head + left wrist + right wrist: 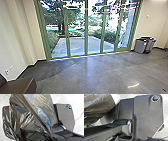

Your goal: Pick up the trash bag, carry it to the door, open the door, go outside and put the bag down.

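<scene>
A dark, shiny trash bag [25, 120] bulges large across the left wrist view, its creased plastic drawn together toward the bottom edge of that view. Part of the same dark trash bag [97, 107] reaches into the right wrist view beside the robot's base. Whether either gripper has hold of it is hidden from me. Ahead in the head view stands a wall of tall glass panels in green frames [86, 30]. Its rightmost panel [126, 30] has a broader green bottom rail, like a door; it looks closed.
Two grey bins [140, 46] stand against the wall to the right of the glass. A brown piece of furniture [20, 86] juts in at the near left. Smooth grey floor [100, 72] runs up to the glass; outside lie a paved path [80, 45], shrubs and trees.
</scene>
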Available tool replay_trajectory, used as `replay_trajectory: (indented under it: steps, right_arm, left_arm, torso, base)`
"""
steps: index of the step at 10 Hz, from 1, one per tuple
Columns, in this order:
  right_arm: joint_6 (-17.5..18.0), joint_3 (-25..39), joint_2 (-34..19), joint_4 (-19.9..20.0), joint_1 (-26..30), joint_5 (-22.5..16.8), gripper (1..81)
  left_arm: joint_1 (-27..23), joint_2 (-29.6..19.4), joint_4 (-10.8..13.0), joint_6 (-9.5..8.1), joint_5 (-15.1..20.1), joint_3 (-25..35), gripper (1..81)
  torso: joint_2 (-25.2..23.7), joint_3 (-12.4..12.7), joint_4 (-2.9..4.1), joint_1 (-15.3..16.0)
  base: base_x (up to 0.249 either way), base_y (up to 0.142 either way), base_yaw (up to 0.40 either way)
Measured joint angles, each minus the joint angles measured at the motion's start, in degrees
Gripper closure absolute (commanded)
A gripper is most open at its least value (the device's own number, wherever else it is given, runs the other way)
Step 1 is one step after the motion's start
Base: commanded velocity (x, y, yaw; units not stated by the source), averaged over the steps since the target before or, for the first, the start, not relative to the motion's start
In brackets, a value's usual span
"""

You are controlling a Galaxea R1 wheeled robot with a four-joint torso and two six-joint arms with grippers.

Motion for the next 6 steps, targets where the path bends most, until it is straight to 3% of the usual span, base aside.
replay_trajectory:
  steps: [6]
  right_arm:
    - [0.0, -0.06, 0.0, 0.0, -0.13, 0.0, 1.0]
  left_arm:
    - [0.18, 0.0, 0.0, -0.02, 0.02, 0.0, 81.1]
  torso:
    - [0.0, 0.0, 0.0, 0.0]
  base:
    - [0.0, 0.0, -0.341]
